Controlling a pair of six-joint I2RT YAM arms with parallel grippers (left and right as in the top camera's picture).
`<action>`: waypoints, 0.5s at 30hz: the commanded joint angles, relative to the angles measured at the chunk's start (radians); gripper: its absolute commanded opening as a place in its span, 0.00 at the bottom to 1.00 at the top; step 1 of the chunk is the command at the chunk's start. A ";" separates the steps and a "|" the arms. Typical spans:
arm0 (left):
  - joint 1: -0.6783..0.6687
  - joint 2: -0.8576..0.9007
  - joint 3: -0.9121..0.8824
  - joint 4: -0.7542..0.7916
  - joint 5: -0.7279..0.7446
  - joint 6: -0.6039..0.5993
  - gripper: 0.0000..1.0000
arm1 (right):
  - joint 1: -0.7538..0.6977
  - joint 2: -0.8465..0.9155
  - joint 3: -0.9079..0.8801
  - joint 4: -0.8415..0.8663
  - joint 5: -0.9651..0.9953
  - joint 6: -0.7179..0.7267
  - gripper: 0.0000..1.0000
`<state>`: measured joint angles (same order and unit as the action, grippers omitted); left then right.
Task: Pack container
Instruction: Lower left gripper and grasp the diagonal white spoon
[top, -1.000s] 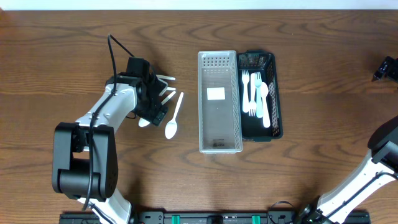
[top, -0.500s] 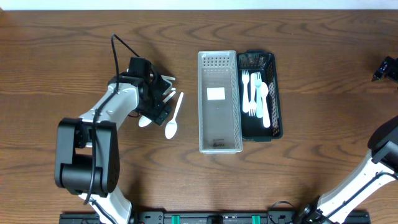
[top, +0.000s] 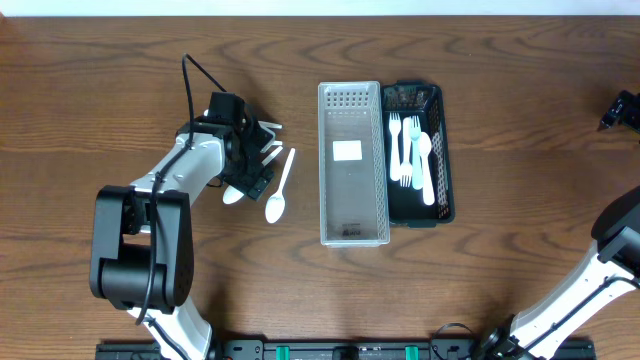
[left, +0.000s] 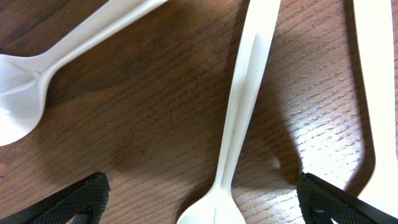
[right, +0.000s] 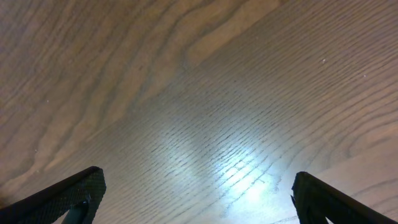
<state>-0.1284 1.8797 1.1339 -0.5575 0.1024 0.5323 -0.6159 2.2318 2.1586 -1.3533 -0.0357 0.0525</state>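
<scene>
The left hand (top: 255, 165) hovers spread wide and grasping nothing over loose white cutlery (top: 268, 127), left of the clear container (top: 350, 200). A white spoon (top: 281, 185) lies on the worktop (top: 120, 60) just left of the container. Its long axis runs almost parallel to the container's, with the bowl at the lower end and the handle tilted toward the container. The right hand (top: 622, 108), far right of the container, is also released.

The overhead camera looks straight down on the whole table (top: 500, 90). The left wrist camera hangs very close above the loose white cutlery (left: 239, 118), which the overhead view also shows left of centre. The right wrist camera faces wood grain, close up.
</scene>
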 joint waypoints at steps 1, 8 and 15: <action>-0.003 0.010 0.030 -0.006 0.026 0.013 0.98 | 0.006 -0.025 -0.002 -0.001 0.002 0.014 0.99; -0.003 0.011 0.029 -0.009 0.041 0.013 0.98 | 0.006 -0.025 -0.002 0.000 0.002 0.014 0.99; -0.003 0.028 0.029 -0.015 0.070 -0.005 0.98 | 0.006 -0.025 -0.002 0.000 0.002 0.014 0.99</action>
<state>-0.1284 1.8801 1.1339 -0.5697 0.1520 0.5316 -0.6159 2.2314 2.1586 -1.3537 -0.0357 0.0525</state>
